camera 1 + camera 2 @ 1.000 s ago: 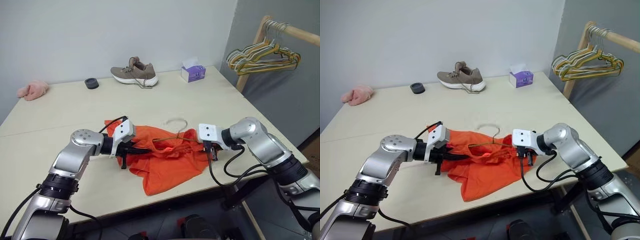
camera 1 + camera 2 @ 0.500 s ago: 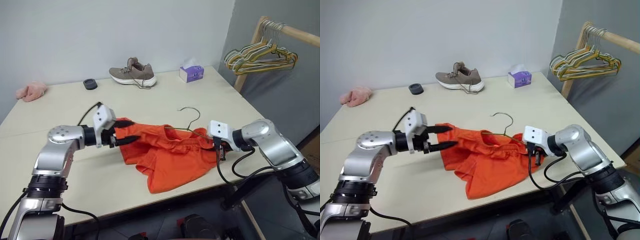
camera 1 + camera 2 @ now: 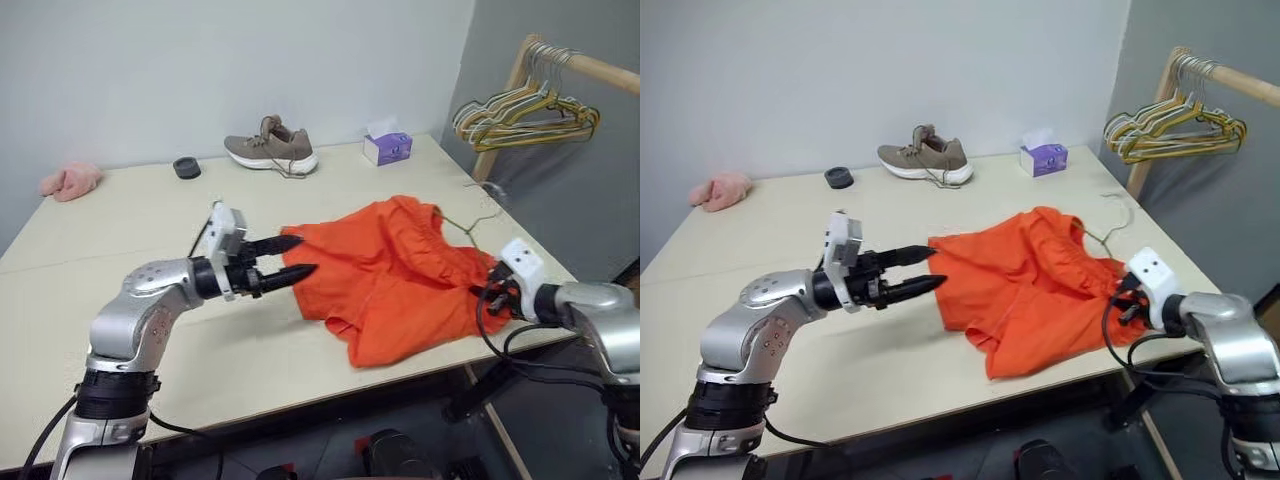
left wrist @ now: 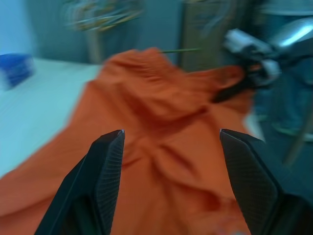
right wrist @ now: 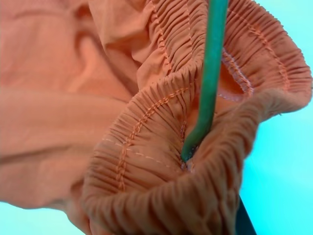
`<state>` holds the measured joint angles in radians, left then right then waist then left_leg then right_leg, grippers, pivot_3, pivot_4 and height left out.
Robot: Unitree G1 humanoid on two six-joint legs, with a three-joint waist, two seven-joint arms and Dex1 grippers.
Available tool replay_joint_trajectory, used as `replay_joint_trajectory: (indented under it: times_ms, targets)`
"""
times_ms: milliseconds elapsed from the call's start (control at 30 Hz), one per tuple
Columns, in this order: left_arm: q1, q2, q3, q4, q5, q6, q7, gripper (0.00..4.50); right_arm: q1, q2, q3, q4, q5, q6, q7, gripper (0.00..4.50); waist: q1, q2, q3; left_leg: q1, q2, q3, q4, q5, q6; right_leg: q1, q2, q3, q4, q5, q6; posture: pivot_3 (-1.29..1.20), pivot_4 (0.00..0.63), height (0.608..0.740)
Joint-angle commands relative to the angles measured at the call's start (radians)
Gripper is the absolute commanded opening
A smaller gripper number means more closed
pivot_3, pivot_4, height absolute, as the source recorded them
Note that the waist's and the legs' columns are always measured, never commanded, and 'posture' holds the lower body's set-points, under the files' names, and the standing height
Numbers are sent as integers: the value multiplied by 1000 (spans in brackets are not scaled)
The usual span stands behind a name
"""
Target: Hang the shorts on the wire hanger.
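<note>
Shorts (image 3: 395, 275): bright orange thin woven fabric, crumpled w/ soft folds, lying on the right half of the table (image 3: 120, 220). One end reaches toward the left end effector, the other bunches up at the right table edge. Waistband is gathered elastic, tightly ribbed w/ rows of stitching; the right wrist view shows it puckered round the wire.

Wire hanger (image 5: 208, 83): thin round wire, dull gold, smooth. It runs through the waistband bunch, and its hooked top (image 3: 487, 195) sticks out past the shorts near the table's right edge, raised off the surface.

Left end effector (image 3: 288, 257): two black tapered fingers, textured pads, spread wide, holding nothing. It points level toward the shorts' near end, just short of the fabric.

Right end effector (image 3: 497, 297): white housing w/ black cables, at the right table edge, against the bunched waistband. Fingers are partly hidden by fabric; it is closed tight on the shorts' waistband end w/ the wire hanger running through the same bunch.

Table: pale cream, flat, matte, seam line across the left part.

Other items at the far side: tan knit sneaker (image 3: 270, 148) w/ white sole; purple tissue box (image 3: 387, 147), white tissue sticking out the top; small dark round ring (image 3: 186, 167); fuzzy pink cloth (image 3: 68, 181). Bunch of pastel hangers (image 3: 525, 112) hangs on a wooden rail (image 3: 600, 70) at right.
</note>
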<state>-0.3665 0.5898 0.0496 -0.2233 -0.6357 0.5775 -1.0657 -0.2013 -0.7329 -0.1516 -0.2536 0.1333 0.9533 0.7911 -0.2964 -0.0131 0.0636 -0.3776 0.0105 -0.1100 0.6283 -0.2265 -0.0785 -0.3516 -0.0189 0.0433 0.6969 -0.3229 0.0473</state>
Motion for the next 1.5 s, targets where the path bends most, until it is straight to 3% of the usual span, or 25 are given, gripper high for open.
replay_joint_trajectory:
  times_ms: [33,300,467,667,967,1200,1500]
  targets:
    - [-48,-32,-43,-59,-43,23,-3,4408,33,56,-144,-79,7,68,-136,0,-11,0,0,0,0,0,0,0,0,0,0,0,0,0,0,-384,0,740]
    - [-105,-111,-102,-53,-28,-20,-1,4479,10,169,-336,-101,-38,307,-405,0,-70,1,-1,4,0,3,0,0,0,3,1,3,0,1,3,-413,0,740]
    - [-169,-205,-176,-32,39,-99,34,4479,-59,199,-470,-104,-127,277,-617,0,-89,3,-2,4,-1,5,0,0,0,3,0,4,-2,1,3,-436,0,740]
    - [-200,-264,-204,-42,28,-99,44,4479,-177,181,-531,-55,-152,212,-735,0,-124,5,-3,4,0,5,-1,0,1,3,1,4,-4,2,3,-438,0,740]
    - [-225,-295,-245,-17,53,-139,17,4479,-387,57,-533,198,-123,212,-751,0,-151,7,-3,14,0,7,-5,-1,3,16,0,5,-16,3,5,-436,0,740]
    - [-227,-305,-251,-14,67,-156,17,4479,-530,-39,-531,445,-71,296,-724,0,-151,7,-3,14,-1,11,-5,-4,7,16,0,9,-18,3,6,-429,0,740]
    - [-222,-313,-258,-38,36,-135,3,4479,-569,-43,-538,498,-37,409,-720,0,-149,6,-3,14,-1,18,-5,-4,8,16,0,17,-20,4,10,-427,1,740]
